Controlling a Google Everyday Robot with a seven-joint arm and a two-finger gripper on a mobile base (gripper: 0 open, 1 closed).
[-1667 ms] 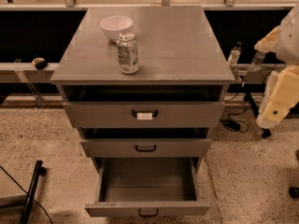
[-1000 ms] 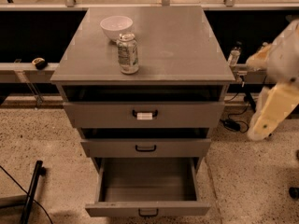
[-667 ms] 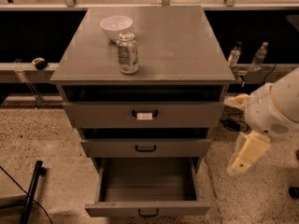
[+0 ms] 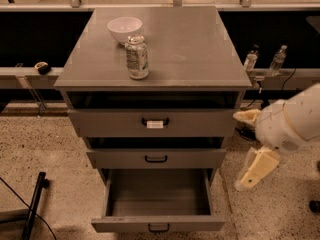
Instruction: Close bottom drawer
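The bottom drawer of the grey cabinet is pulled far out toward me, and its inside is empty. Its narrow front panel carries a small black bar handle at the frame's lower edge. My gripper hangs to the right of the cabinet, level with the middle drawer and above the open drawer's right front corner. It touches nothing. Its two cream fingers stand apart, one pointing left at the cabinet's side, the other pointing down, and they hold nothing.
A white bowl and a can stand on the cabinet top. The top drawer, with a white label, and the middle drawer stick out slightly. Two bottles stand behind at right. A black pole lies on the floor at left.
My arm has swung down from the upper right to beside the cabinet's right side, near the lower drawers. The drawers, bowl and can have not moved.
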